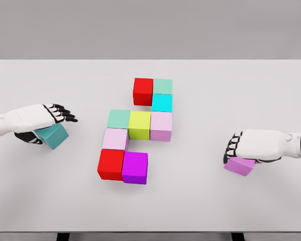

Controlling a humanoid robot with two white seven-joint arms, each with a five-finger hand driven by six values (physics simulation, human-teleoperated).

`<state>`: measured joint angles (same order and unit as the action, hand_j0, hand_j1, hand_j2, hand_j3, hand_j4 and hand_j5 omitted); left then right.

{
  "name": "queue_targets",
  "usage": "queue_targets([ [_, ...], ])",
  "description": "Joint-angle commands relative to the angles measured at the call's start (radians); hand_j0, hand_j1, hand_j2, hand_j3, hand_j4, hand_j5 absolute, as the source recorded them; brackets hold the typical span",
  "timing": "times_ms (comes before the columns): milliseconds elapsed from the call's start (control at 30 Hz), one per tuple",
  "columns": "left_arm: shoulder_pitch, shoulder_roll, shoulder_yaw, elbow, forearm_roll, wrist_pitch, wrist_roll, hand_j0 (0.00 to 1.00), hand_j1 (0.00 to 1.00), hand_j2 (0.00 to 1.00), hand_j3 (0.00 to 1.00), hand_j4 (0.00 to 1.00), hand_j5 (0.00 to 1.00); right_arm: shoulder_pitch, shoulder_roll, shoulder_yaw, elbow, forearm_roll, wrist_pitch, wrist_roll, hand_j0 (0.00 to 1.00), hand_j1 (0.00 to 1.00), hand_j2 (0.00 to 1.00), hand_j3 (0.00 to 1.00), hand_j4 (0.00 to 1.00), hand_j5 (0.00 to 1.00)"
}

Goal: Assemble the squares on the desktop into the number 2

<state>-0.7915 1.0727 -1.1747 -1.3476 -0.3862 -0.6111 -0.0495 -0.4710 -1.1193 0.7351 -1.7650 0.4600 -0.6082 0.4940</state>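
Squares (139,129) mid-table (241,85), margins open

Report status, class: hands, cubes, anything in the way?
Left hand over teal cube, grasp unclear. Right hand over purple cube, grasp unclear. Nine-cube figure mid-table, unfinished. Nothing between hands and figure.

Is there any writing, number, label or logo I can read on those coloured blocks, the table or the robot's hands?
None: no printed text, number, label or logo is visible anywhere.
The cubes, such as the red cube and the yellow-green cube, have plain faces.
The white table, the left hand and the right hand carry no markings either.
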Motion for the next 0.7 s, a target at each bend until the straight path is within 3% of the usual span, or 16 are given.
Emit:
queue_targets([
  [0, 0.000, 0.000, 0.001, -0.002, 0.006, 0.000, 0.000, 1.00, 1.00, 1.00, 1.00, 1.00, 1.00, 0.000, 0.010, 0.004, -0.001, -0.008, -0.003, 0.014, 0.67, 0.67, 0.67, 0.67, 0.67, 0.67],
  [400, 0.009, -0.007, -0.016, 0.010, -0.017, 0.000, 0.000, 1.00, 1.00, 1.00, 1.00, 1.00, 1.00, -0.038, 0.019, -0.016, -0.001, -0.020, -0.003, 0.012, 0.64, 0.64, 0.64, 0.64, 0.64, 0.64],
  [600, 0.009, -0.007, -0.014, 0.012, -0.048, 0.000, 0.000, 0.78, 0.78, 0.78, 0.78, 0.78, 0.78, -0.058, 0.023, -0.022, -0.001, -0.024, -0.003, 0.008, 0.64, 0.64, 0.64, 0.64, 0.64, 0.64],
  [667, 0.008, -0.004, -0.014, 0.012, -0.046, 0.000, -0.001, 0.76, 0.76, 0.76, 0.76, 0.76, 0.76, -0.072, 0.021, -0.017, -0.001, -0.035, -0.003, 0.006, 0.64, 0.64, 0.64, 0.64, 0.64, 0.64],
])
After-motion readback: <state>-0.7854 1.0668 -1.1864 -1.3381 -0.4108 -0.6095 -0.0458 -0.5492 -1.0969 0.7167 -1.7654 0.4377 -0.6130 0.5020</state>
